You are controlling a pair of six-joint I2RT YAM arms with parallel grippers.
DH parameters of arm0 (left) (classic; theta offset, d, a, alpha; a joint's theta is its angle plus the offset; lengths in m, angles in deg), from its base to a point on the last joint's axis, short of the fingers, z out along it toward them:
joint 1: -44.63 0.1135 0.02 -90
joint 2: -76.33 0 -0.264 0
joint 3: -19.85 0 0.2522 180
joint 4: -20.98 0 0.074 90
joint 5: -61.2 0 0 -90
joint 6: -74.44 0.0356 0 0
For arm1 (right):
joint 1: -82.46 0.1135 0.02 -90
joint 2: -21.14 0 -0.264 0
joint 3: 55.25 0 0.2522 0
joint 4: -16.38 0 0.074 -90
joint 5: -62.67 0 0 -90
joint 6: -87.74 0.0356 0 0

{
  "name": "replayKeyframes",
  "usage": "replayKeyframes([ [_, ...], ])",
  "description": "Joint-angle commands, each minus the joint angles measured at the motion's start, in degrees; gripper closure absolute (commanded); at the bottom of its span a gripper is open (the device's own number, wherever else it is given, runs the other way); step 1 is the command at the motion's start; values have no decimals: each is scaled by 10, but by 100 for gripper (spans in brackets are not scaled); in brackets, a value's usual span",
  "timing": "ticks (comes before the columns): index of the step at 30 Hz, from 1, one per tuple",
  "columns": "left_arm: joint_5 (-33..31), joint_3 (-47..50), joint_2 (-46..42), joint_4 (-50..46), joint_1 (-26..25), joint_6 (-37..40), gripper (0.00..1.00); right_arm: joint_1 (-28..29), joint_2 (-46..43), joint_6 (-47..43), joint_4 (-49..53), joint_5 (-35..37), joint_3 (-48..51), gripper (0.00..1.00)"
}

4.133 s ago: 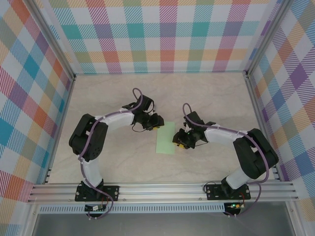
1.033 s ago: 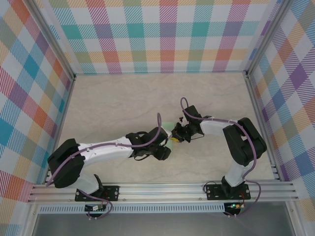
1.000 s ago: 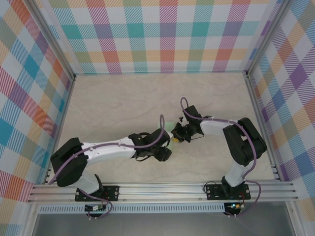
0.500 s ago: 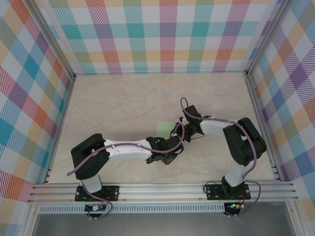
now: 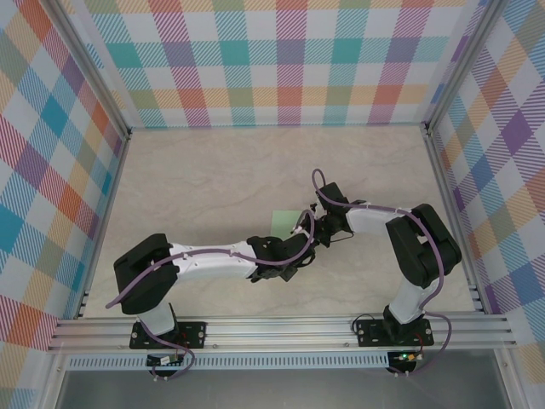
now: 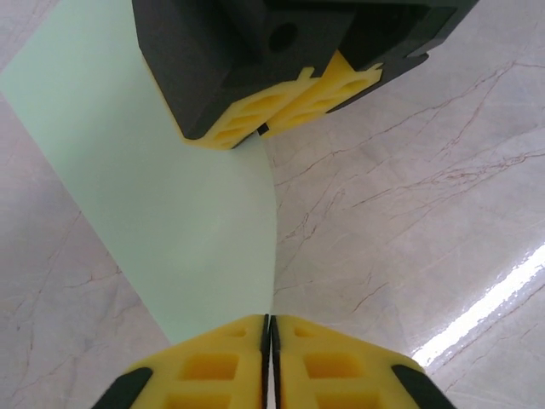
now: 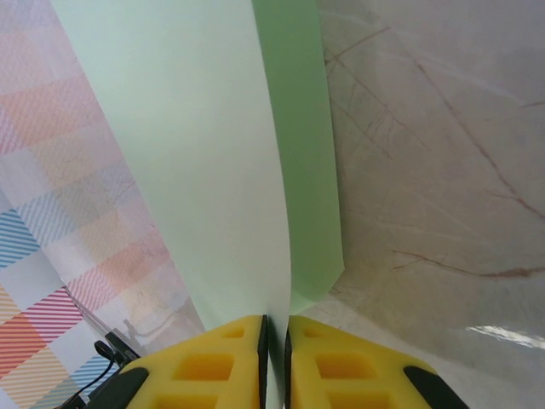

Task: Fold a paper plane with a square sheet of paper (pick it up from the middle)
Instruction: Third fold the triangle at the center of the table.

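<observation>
Centre of the top view, the left pincer [image 5: 302, 250] is pressed together on one edge of the square sheet of paper [image 5: 283, 219], which bows above the marbled surface [image 5: 196, 179]. Just to its right, the right pincer [image 5: 314, 232] is slightly open around the sheet's opposite end, the pale green paper spanning between them.

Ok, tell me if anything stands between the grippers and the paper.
Nothing visible does. The left gripper and the right gripper are each directly on the square sheet of paper.
</observation>
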Motion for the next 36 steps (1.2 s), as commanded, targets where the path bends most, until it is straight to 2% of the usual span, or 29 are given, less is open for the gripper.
replayKeyframes([
  [1, -3, 11, -18, -4, 1, 1, 95, -5, -18, -16, 18, 0, -11, 84],
  [5, 47, 15, -27, 6, 18, 4, 100, -11, -30, -27, 36, 6, -14, 80],
  [10, 118, 24, -38, 16, 49, 7, 100, -25, -58, -52, 83, 40, -25, 75],
  [12, 145, 28, -45, 23, 60, 6, 100, -26, -54, -58, 83, 34, -35, 76],
  [16, 190, 33, -53, 26, 82, 7, 100, -26, -19, -51, 43, -12, -57, 84],
  [19, 206, 32, -52, 24, 92, 10, 100, -24, 16, -53, 43, -18, -88, 89],
  [29, 262, 29, -47, 12, 127, 20, 100, -23, 141, -122, 118, -15, -202, 92],
  [36, 301, 28, -39, 8, 161, 27, 100, -13, 197, -184, 198, 18, -260, 93],
])
